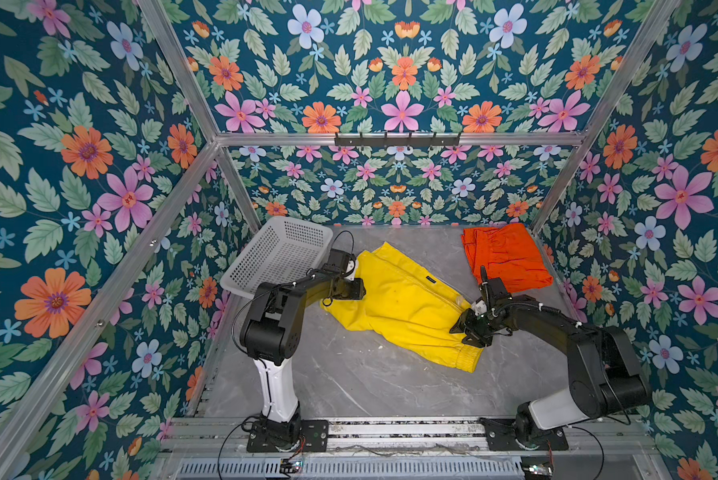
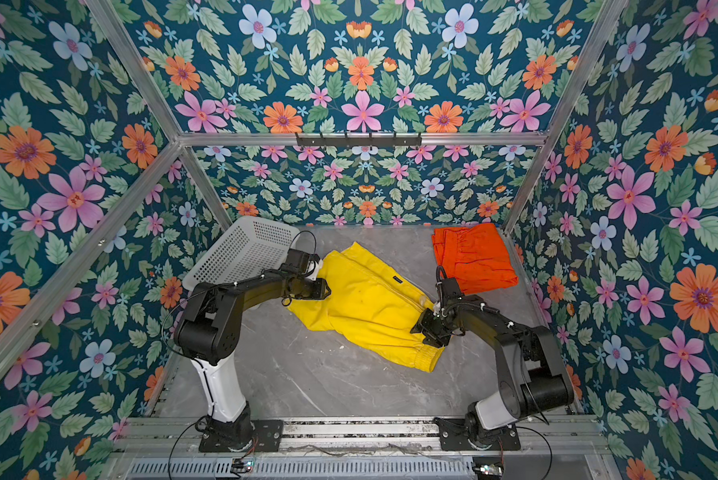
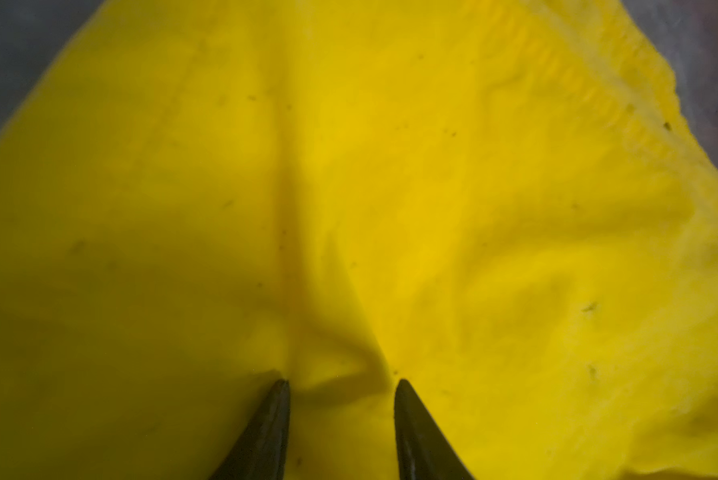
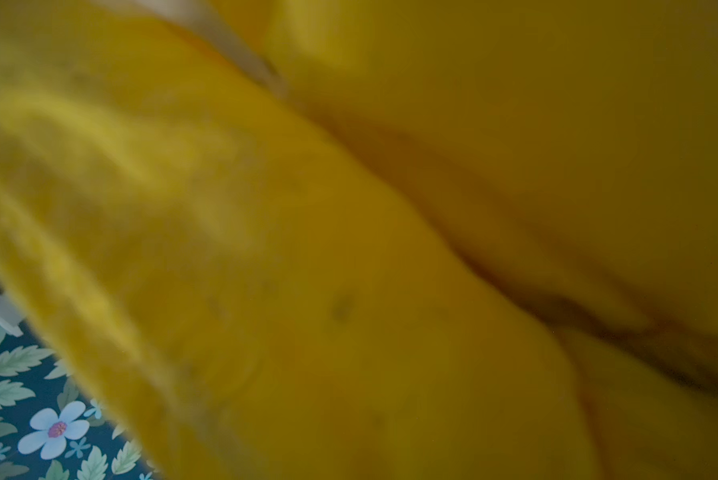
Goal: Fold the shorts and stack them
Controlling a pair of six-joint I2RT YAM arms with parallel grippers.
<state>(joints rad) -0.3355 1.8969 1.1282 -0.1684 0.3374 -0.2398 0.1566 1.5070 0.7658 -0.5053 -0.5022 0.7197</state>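
The yellow shorts [image 1: 403,303] lie spread out slantwise on the middle of the grey table, their gathered waistband at the near right end. The orange shorts [image 1: 504,257] lie folded at the back right corner. My left gripper [image 3: 343,382] is pressed down on the yellow shorts' [image 3: 390,187] left edge, fingers apart, with a small pucker of cloth between the tips. My right gripper [image 1: 465,337] is at the right edge by the waistband, its dark fingers apart in both top views. Yellow cloth [image 4: 349,249] fills the right wrist view and hides the jaws there.
A white perforated basket [image 1: 278,253] leans tilted at the back left, just behind the left arm. A black hook rail [image 1: 397,139] hangs on the back wall. Bare grey table [image 1: 349,382] lies in front of the yellow shorts, between the two arm bases.
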